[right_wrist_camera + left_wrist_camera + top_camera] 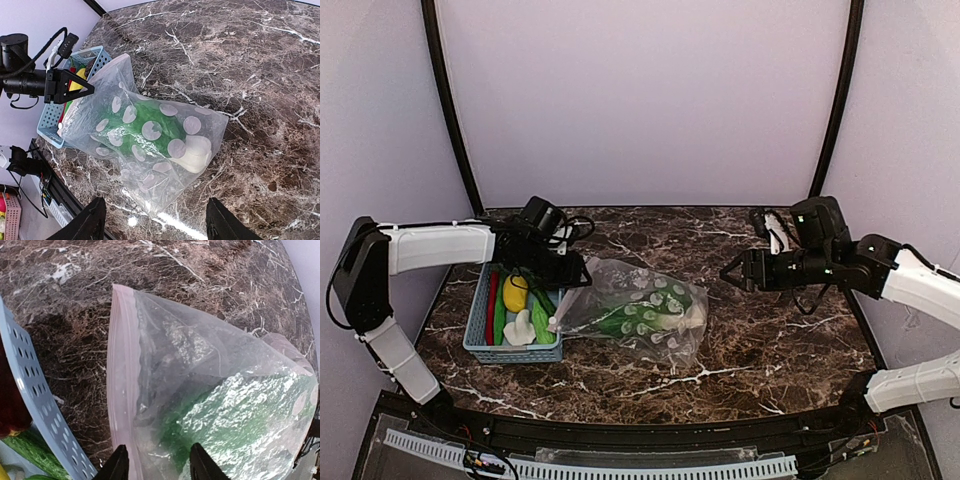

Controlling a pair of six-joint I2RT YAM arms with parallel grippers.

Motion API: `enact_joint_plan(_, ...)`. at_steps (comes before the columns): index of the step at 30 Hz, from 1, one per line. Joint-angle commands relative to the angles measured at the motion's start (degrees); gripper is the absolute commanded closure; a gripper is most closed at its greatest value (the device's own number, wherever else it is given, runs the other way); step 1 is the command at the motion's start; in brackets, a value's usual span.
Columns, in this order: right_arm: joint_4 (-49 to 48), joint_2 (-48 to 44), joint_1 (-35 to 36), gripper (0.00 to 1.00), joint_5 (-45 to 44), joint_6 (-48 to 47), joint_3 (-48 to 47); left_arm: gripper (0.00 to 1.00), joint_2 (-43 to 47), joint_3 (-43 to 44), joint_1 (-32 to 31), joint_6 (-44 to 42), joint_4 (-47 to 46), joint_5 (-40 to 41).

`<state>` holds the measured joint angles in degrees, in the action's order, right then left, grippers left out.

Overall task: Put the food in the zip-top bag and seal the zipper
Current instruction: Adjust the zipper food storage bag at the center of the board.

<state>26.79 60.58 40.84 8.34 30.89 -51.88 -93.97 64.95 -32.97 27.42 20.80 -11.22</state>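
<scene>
Bag (640, 310) shown lying on the tabletop (770, 350), just right of the basket (480, 338), with its mouth turned left toward the basket. A leafy bunch (165, 126) is seen inside the bag. A yellow piece (515, 293), a white piece (520, 328), a chilli (492, 295) and green long pieces (542, 315) are seen in the basket. The left claw (159, 447) is placed at the bag's mouth. Its fingers (119, 465) are shown apart, with the plastic beside the zipper (122, 370) lying between them; whether the plastic is pinched cannot be told. The right claw (156, 202) is held above the tabletop to the right of the bag, apart from it, its fingers spread wide with nothing between them.
</scene>
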Motion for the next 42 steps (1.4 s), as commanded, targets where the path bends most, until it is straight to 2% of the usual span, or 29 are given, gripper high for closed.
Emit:
enact_joint_plan(1,-1.23,-1.06,-0.26,0.33,0.60,0.71,0.64,0.67,0.76,-2.56,0.52,1.38,-2.81,-4.35)
enact_joint_plan(5,-1.29,-1.02,-0.26,0.33,0.92,0.67,0.39,0.90,2.33,-3.37,0.52,1.91,-3.60,-5.50)
enact_joint_plan(9,-1.24,-1.26,-0.29,0.33,1.39,0.71,0.04,0.99,5.16,-3.26,0.54,2.29,-4.31,-6.97)
enact_joint_plan(16,-1.06,-1.52,-0.23,0.33,2.50,0.92,-0.93,0.99,11.67,1.19,0.14,1.46,-9.02,-15.01)
enact_joint_plan(21,-1.21,-1.08,-0.20,0.34,3.29,1.14,-1.76,0.99,10.42,14.60,-0.79,-2.02,-4.15,-20.22)
enact_joint_plan(27,-1.69,-1.25,-0.17,0.32,3.97,2.09,-2.16,0.99,7.11,26.58,-5.91,-5.88,1.30,-20.10)
enact_joint_plan(29,-2.04,-1.28,-0.16,0.23,4.52,2.40,-2.72,0.99,6.21,27.72,-8.52,-6.80,1.85,-19.19)
enact_joint_plan(31,-2.81,-1.17,-0.16,0.19,4.87,2.97,-3.13,0.99,5.04,27.66,-11.72,-7.55,2.55,-17.55)
enact_joint_plan(40,-7.71,-1.24,-0.20,0.20,6.64,6.96,-2.94,0.99,0.51,20.77,-17.08,-7.72,3.85,-10.30)
enact_joint_plan(42,-8.11,-1.04,-0.19,0.25,6.58,7.00,-3.30,0.99,0.01,19.69,-18.20,-7.66,3.25,-9.89)
